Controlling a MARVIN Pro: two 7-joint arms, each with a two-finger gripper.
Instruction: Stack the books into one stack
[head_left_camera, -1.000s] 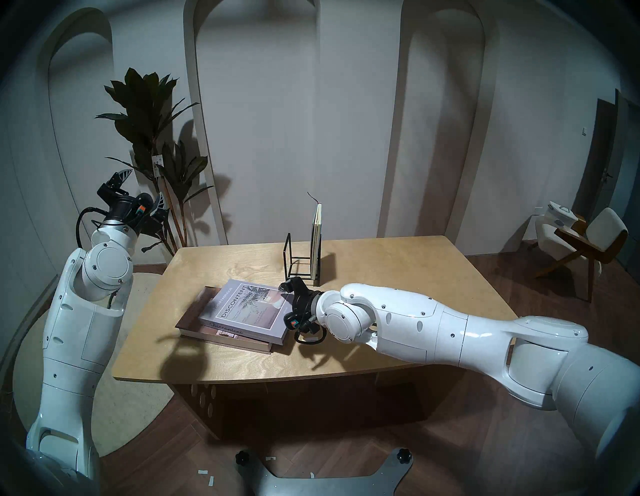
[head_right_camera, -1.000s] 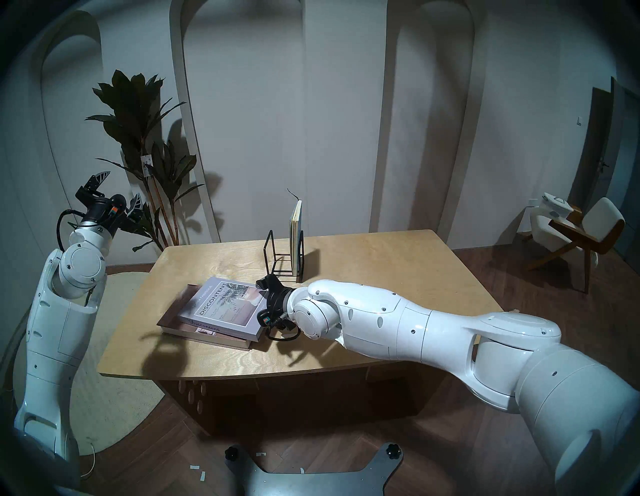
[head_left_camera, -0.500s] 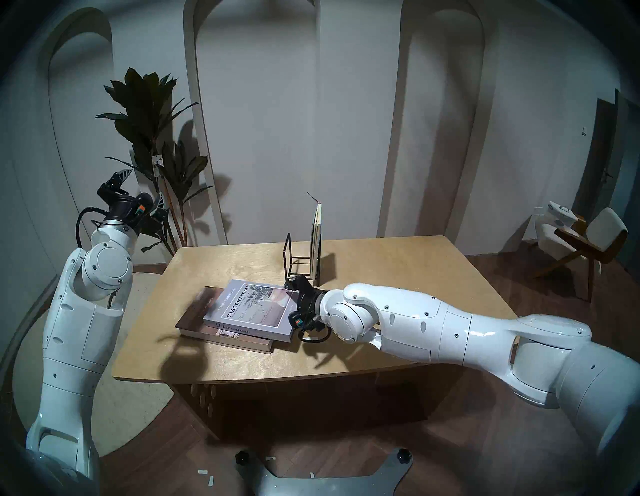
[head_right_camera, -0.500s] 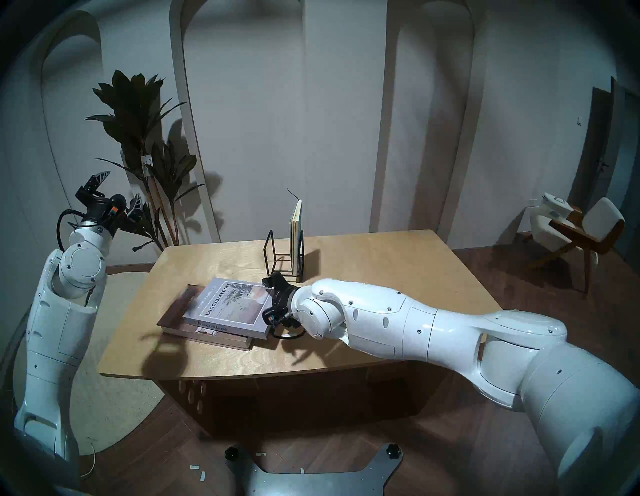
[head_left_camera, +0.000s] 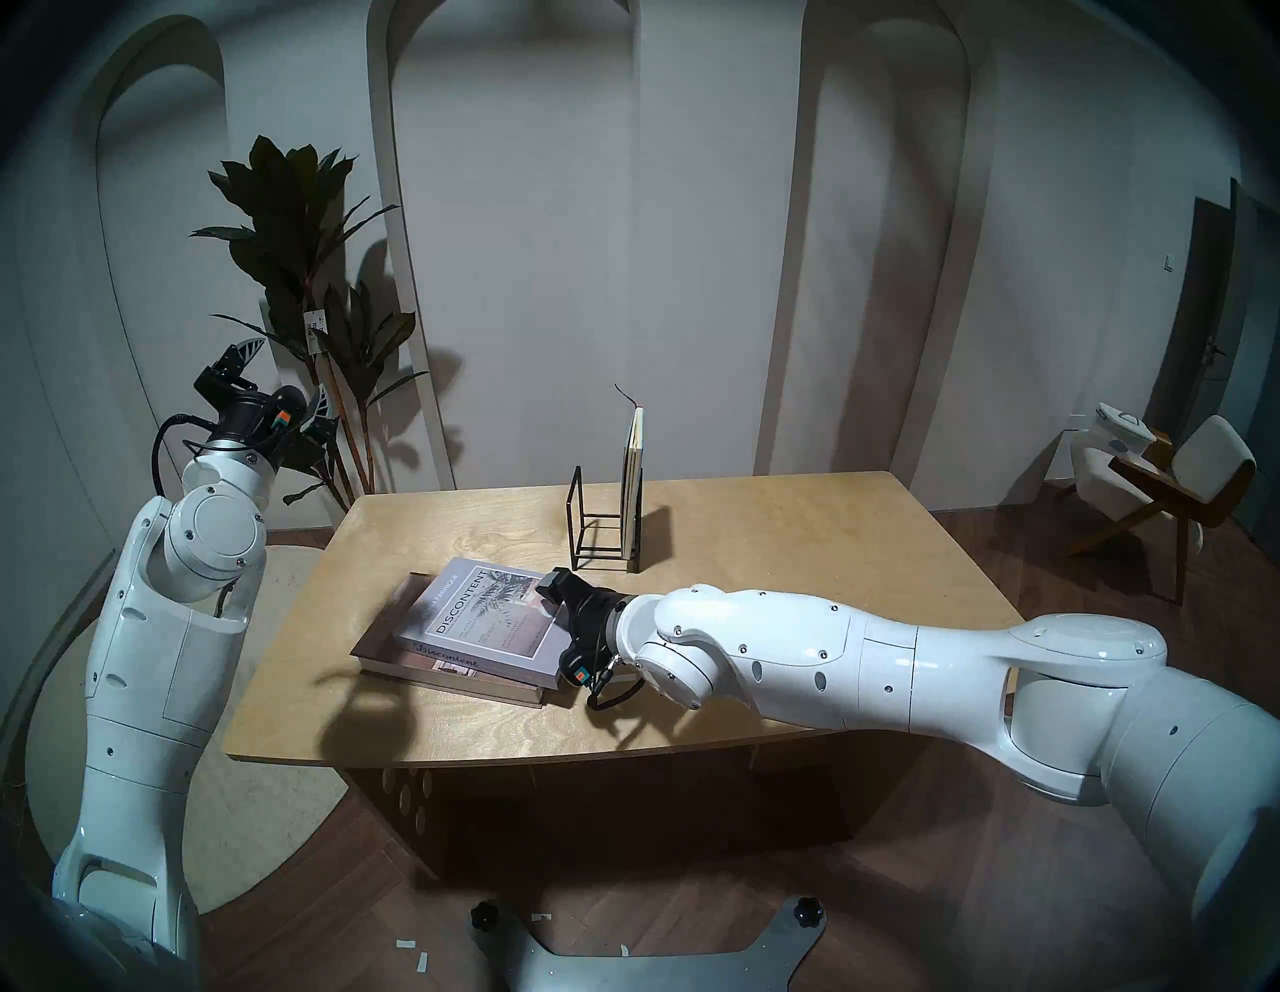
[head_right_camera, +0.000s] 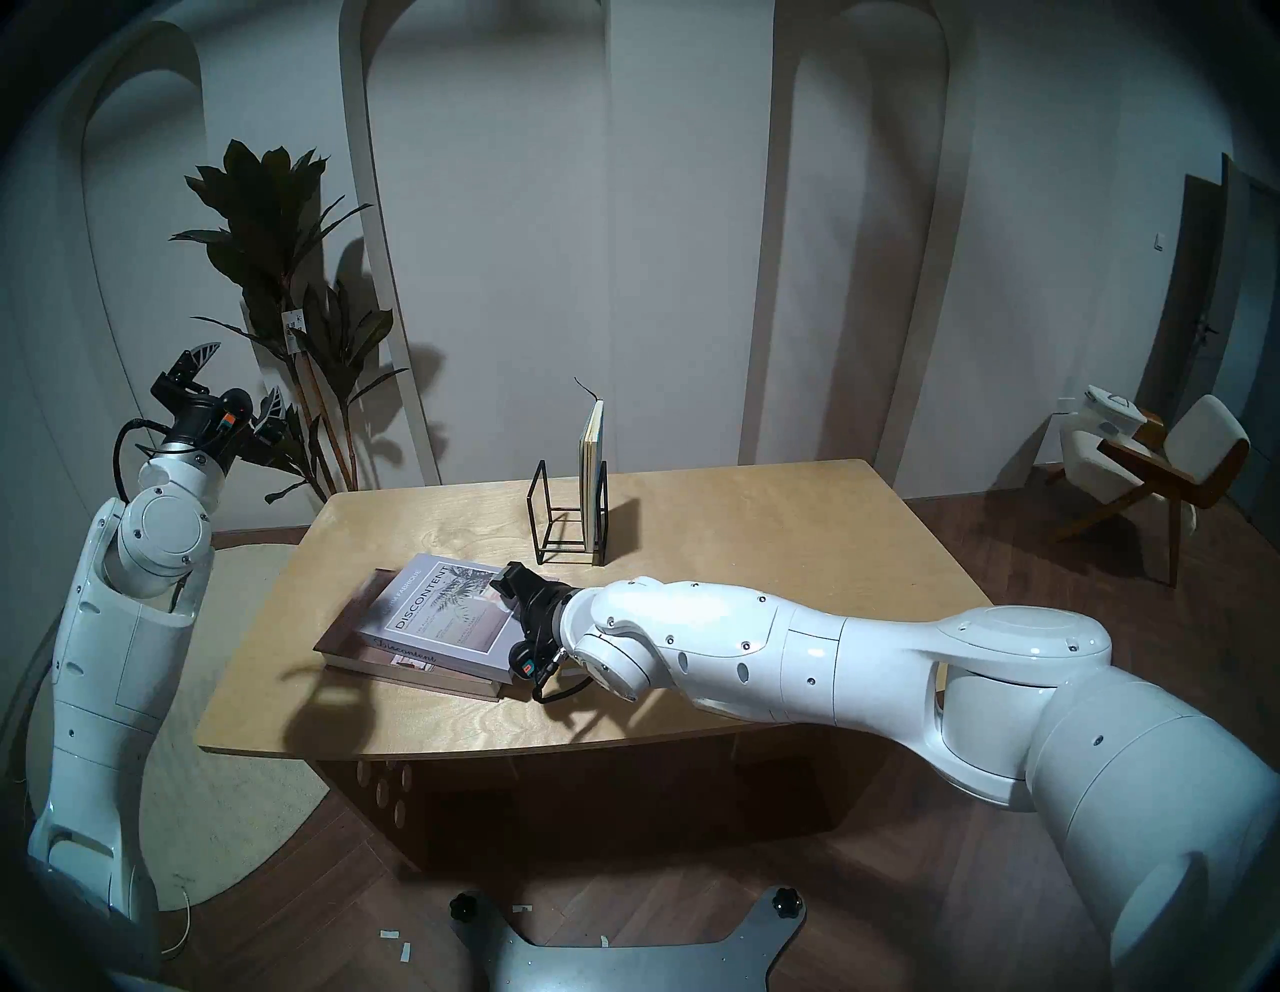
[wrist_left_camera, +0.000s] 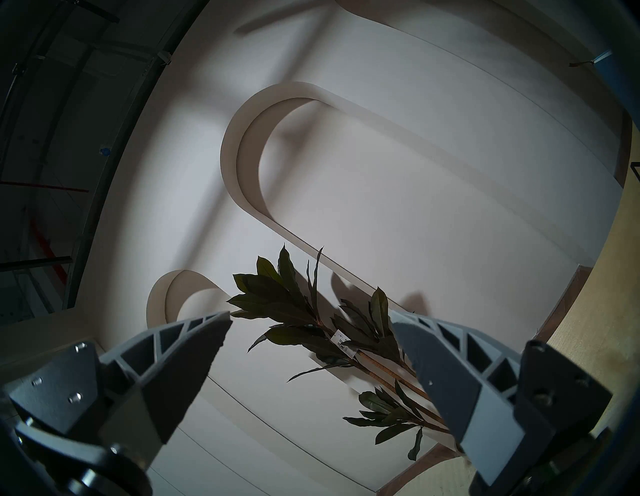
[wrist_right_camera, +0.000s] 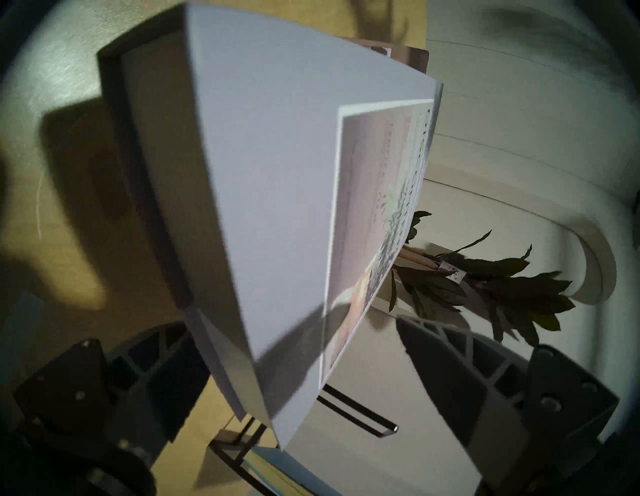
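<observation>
DISCONTENT book (head_left_camera: 485, 618) betw. wide-open right gripper (head_left_camera: 554, 609)

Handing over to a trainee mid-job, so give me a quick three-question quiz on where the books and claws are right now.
1. True or false: the grey book lies on the brown book.
2. How is the thin book placed? A lying flat; B upright in the wire rack; C held aloft.
3. Which claw is open around the grey book's edge?
Key: 1 true; 2 B; 3 the right claw.
</observation>
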